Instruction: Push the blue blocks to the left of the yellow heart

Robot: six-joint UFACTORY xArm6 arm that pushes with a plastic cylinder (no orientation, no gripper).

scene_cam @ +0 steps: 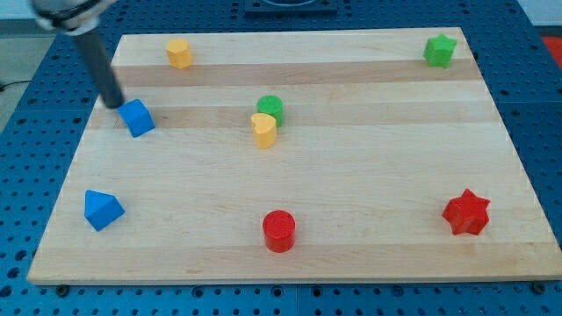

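The yellow heart (263, 130) lies near the board's middle, touching a green round block (271, 108) just above it. A blue cube (137, 118) sits at the view's left, well left of the heart. A blue wedge-like block (103, 210) lies at the lower left. My tip (114, 103) stands at the upper left corner of the blue cube, touching or almost touching it. The dark rod rises from there to the view's top left.
A yellow hexagonal block (179, 53) sits at the top left. A green star (439, 50) is at the top right. A red cylinder (279, 231) is at bottom centre, a red star (466, 212) at lower right. The wooden board (369, 167) ends near the outermost blocks.
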